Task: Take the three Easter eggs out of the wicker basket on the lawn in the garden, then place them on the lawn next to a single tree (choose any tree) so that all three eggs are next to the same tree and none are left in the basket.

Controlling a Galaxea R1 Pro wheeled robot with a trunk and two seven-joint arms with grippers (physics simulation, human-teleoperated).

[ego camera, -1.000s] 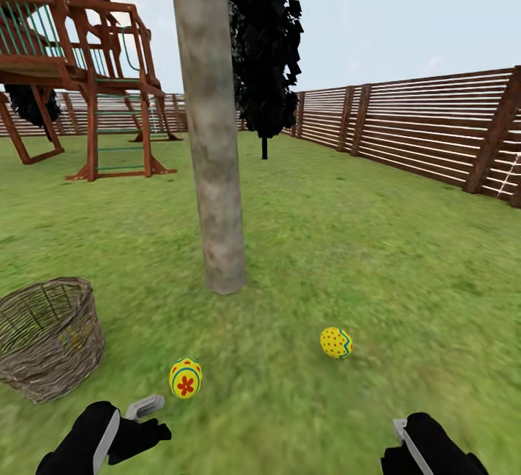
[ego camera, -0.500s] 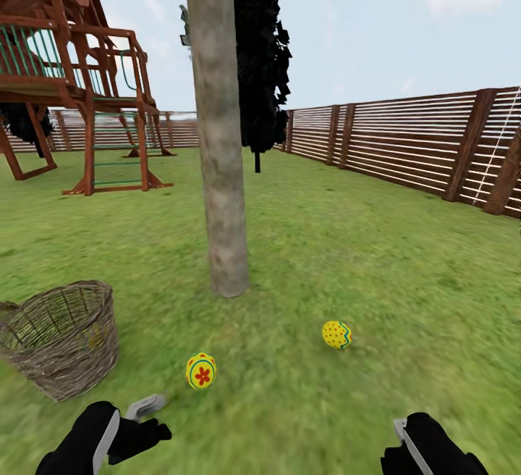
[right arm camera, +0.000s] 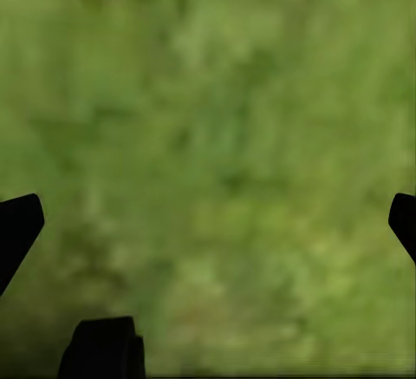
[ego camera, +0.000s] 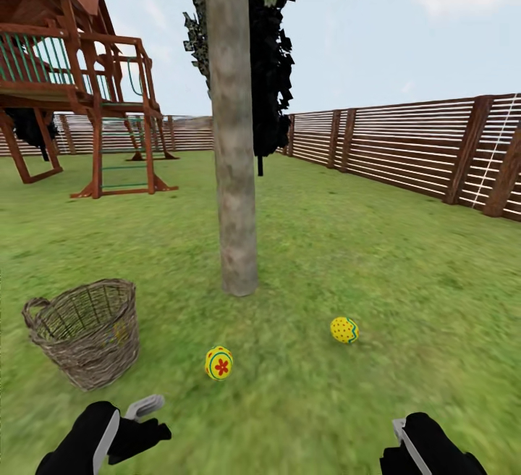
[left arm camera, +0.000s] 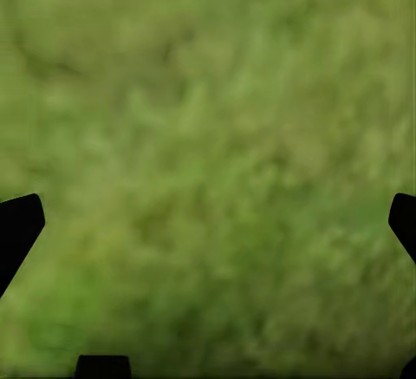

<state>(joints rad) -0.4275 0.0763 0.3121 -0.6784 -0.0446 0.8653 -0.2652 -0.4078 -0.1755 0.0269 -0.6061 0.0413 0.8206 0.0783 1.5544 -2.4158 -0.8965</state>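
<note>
Two yellow Easter eggs lie on the lawn (ego camera: 376,272) near the foot of the pale-trunked tree (ego camera: 237,171): one with a red flower mark (ego camera: 218,363) and one dotted with a blue zigzag (ego camera: 344,330). The wicker basket (ego camera: 87,330) stands upright to the left of the tree, and a faint yellow patch (ego camera: 119,331) shows through its weave. My left gripper (ego camera: 145,417) hangs low, just in front of the basket. It is open over bare grass (left arm camera: 208,223). My right gripper (ego camera: 401,435) is low at the right, also open over grass (right arm camera: 208,223).
A wooden playset (ego camera: 79,91) stands at the back left. A slatted brown fence (ego camera: 412,145) runs along the back and right. A small black tree (ego camera: 271,62) rises behind the trunk. Grass stretches wide to the right of the tree.
The whole head view has shifted, so the camera has moved: tree, basket and eggs sit further right in the picture. Both grippers stay where they were, and the eggs rest on the grass.
</note>
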